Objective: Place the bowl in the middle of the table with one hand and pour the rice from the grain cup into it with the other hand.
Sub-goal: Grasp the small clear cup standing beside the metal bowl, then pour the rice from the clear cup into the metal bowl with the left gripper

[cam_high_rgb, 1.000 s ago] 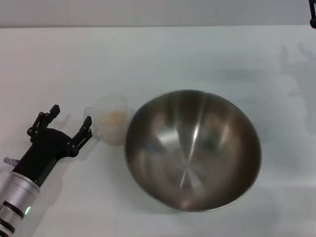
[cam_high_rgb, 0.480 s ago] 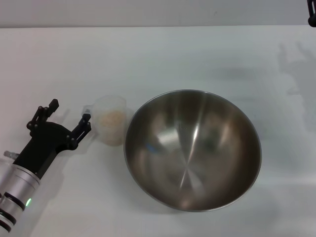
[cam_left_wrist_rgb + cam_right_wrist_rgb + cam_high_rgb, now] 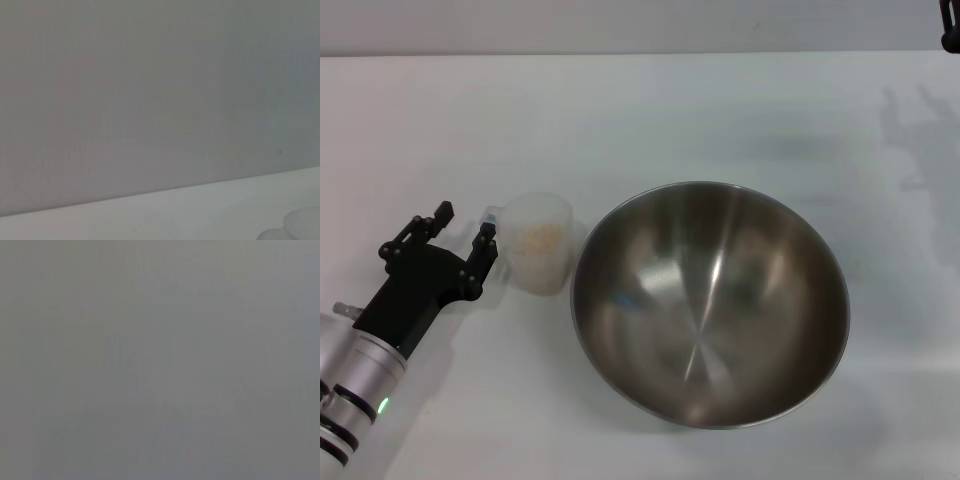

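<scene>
The bowl [image 3: 710, 300], large and shiny steel, stands on the white table [image 3: 650, 110] right of centre and holds nothing. The grain cup [image 3: 535, 258], frosted plastic with rice [image 3: 540, 238] inside, stands upright against the bowl's left side. My left gripper [image 3: 466, 222] is open just left of the cup, with one fingertip [image 3: 487, 233] by the cup's small handle. The cup's rim also shows in the left wrist view [image 3: 302, 225]. Only a black bit of my right arm [image 3: 951, 38] shows, at the far right corner.
The table stretches bare behind and to the right of the bowl. The right wrist view shows only a plain grey surface.
My left gripper has drawn in toward the cup's handle and its fingers have stayed open. The cup has shifted slightly left. The bowl has not moved.
</scene>
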You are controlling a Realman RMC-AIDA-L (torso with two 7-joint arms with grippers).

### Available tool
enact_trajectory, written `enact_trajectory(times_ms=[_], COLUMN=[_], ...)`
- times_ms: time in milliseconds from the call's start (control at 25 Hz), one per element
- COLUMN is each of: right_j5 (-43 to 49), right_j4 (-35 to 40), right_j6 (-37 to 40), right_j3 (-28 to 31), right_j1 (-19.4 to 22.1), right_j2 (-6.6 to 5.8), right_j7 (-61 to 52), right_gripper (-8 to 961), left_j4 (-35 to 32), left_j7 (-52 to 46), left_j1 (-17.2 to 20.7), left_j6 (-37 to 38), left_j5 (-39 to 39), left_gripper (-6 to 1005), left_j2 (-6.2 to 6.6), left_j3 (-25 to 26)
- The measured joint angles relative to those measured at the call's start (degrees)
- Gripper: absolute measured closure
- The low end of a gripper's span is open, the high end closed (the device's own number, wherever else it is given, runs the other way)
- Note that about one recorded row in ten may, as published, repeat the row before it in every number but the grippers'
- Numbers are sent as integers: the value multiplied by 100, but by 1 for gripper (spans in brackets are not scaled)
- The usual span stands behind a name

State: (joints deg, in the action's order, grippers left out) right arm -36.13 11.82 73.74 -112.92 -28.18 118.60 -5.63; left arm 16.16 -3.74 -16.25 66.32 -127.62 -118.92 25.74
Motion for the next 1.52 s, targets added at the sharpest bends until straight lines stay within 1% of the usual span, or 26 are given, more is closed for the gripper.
enact_trajectory(times_ms=[80,280,520,720,840,920,960,1000,1040,1160,1200,1240,1280,1360,1400,1440,1520], right_j5=[0,0,0,0,0,0,0,0,0,0,0,0,0,0,7,7,13], right_j4=[2,0,-4,-5,-4,-4,-5,-4,-4,-4,-4,-4,-4,-4,-4,-4,-4], right_j6=[0,-2,-38,-85,-88,-88,-88,-89,-89,-88,-92,-92,-94,-96,-97,-97,-97], right_j3=[0,0,10,10,22,43,49,66,66,138,184,184,199,238,301,301,340], right_j1=[-1,-3,-17,-30,-30,-30,-30,-34,-34,-39,-51,-51,-59,-83,-105,-105,-128], right_j2=[1,11,14,15,15,14,15,15,15,13,7,7,3,-2,-9,-9,-12], right_j7=[0,0,0,0,0,0,0,0,0,1,23,23,32,43,50,50,54], right_gripper=[502,502,503,503,503,503,503,503,502,502,502,502,502,503,503,503,503], left_j4=[2,10,10,10,10,14,16,36,36,118,208,208,244,308,308,308,306], left_j7=[-10,-171,-217,-357,-367,-202,-63,371,371,1327,2229,2229,2572,3619,4421,4421,5256], left_j1=[-15,-50,-78,-103,-120,-131,-145,-176,-176,-230,-268,-268,-286,-364,-439,-439,-487], left_j6=[-34,-99,-112,-119,-55,85,194,485,485,980,1313,1313,1416,1656,1798,1798,1876], left_j5=[0,0,0,0,0,0,0,-5,-5,-34,-47,-47,-70,-209,-413,-413,-679], left_gripper=[285,533,752,968,970,971,971,971,972,972,973,973,973,975,975,976,975], left_j2=[0,1,7,3,0,-9,-12,-16,-16,-18,-18,-18,-18,-17,-17,-17,-17], left_j3=[0,-1,27,61,161,256,306,347,347,323,288,288,266,180,108,108,81])
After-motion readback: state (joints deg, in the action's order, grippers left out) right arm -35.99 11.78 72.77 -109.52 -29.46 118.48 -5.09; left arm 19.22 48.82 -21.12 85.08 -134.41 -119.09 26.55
